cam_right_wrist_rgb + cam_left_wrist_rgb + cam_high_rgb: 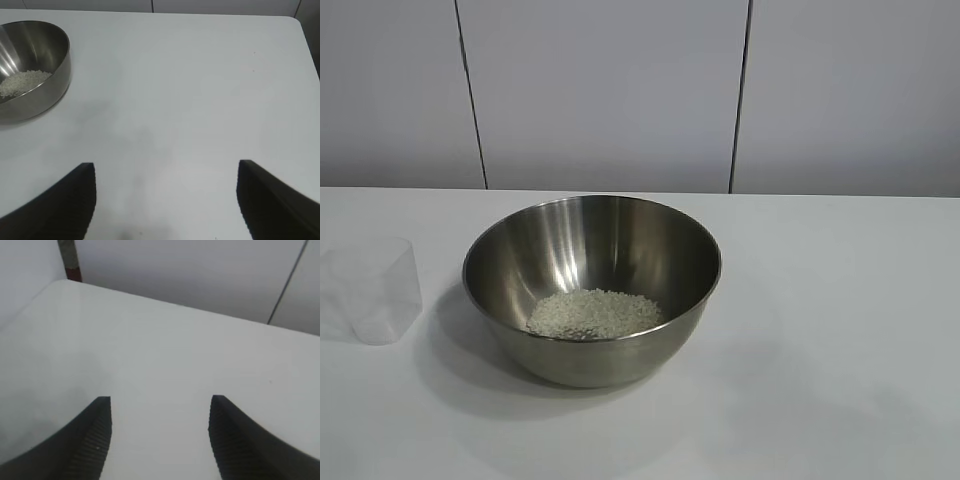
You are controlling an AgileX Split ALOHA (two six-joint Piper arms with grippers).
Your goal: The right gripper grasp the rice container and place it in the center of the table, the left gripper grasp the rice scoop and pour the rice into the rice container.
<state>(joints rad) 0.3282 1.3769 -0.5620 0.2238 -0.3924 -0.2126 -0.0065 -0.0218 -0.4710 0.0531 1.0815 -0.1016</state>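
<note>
The shiny steel rice container (592, 290) stands near the middle of the white table (840, 300), with a heap of white rice (594, 313) in its bottom. The clear plastic rice scoop (375, 290) stands upright and looks empty at the table's left edge. Neither arm shows in the exterior view. My left gripper (160, 412) is open and empty over bare table. My right gripper (166, 177) is open and empty, well apart from the rice container (31, 70), where the rice (22, 81) also shows.
A pale panelled wall (610, 90) runs behind the table's far edge. The table corner (65, 285) and a dark post (69, 257) show in the left wrist view. The table's rounded corner (295, 22) shows in the right wrist view.
</note>
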